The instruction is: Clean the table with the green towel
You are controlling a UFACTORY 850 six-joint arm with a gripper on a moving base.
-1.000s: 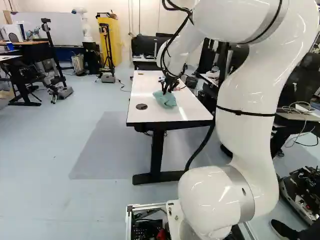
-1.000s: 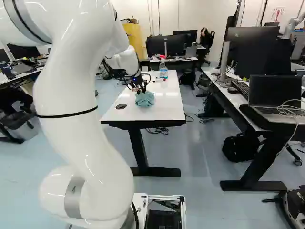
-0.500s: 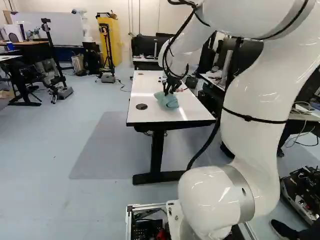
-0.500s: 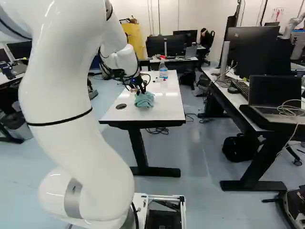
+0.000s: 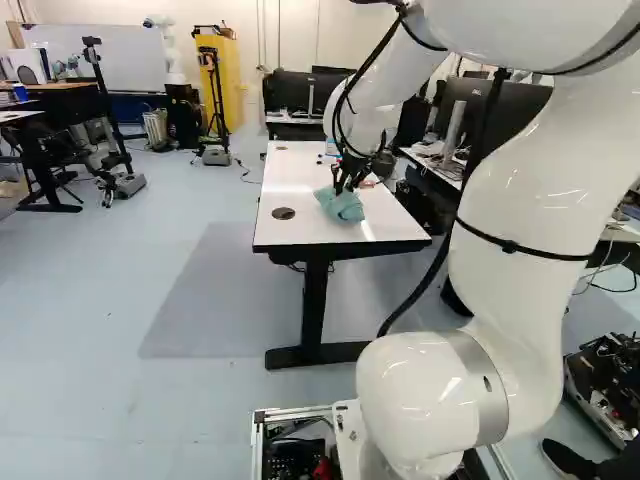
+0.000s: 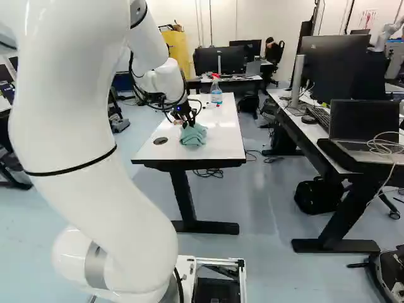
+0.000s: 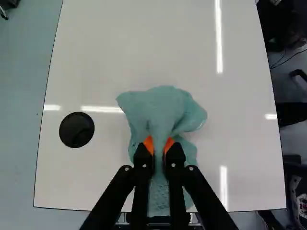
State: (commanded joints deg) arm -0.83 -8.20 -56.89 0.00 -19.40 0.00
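Note:
In the left base view my gripper (image 5: 346,180) is low over the white table (image 5: 290,225), at the green towel (image 5: 341,205). The right base view has the gripper (image 6: 184,118) at the upper side of the bunched towel (image 6: 193,134). Seen from the wrist, the gripper (image 7: 159,146) is shut on a raised fold of the towel (image 7: 163,105), an orange pad at each side of it. The cloth spreads ahead of the fingers and under them, against the white tabletop.
A spray bottle (image 6: 216,92) stands toward the table's far end, with small items near it. A black round cable cover (image 7: 76,129) is set in the tabletop. Right of the table is a desk with a laptop (image 6: 365,129). Another robot (image 5: 170,50) stands far back.
The gripper and the towel in it have shifted slightly to the right across the tabletop in the left base view, while the upper arm has swung outward. The base has stayed put.

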